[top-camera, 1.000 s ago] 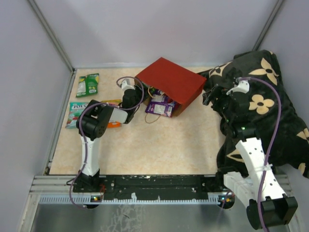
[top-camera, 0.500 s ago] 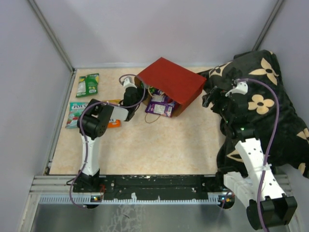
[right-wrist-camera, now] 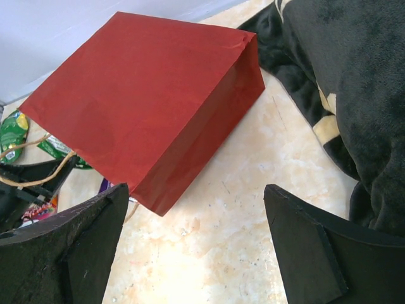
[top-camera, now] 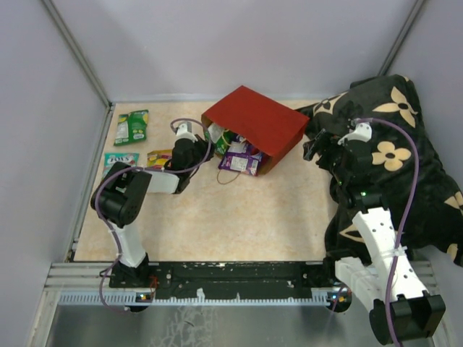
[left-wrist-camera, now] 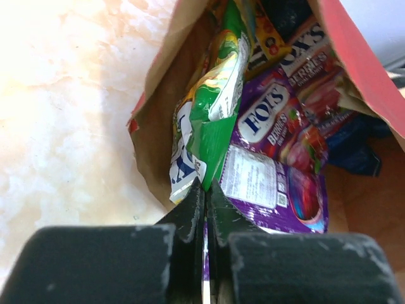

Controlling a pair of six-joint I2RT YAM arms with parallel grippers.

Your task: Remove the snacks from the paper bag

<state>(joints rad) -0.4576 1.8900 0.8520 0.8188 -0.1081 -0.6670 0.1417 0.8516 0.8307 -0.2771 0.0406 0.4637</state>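
My left fingers (left-wrist-camera: 188, 215) are closed on the lower corner of the green packet (left-wrist-camera: 218, 107), in the mouth of the paper bag (left-wrist-camera: 155, 133) lying on the tabletop (left-wrist-camera: 63, 95). It seems light, soft and slippery, so I think the sealed edge holds best. My right fingers (right-wrist-camera: 69, 253) are open

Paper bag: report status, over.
Left gripper shut on green packet at the paper bag mouth. Right gripper open, empty, beside the bag's closed end. Purple Fox's packets inside the mouth. Nothing seen blocking the mouth.
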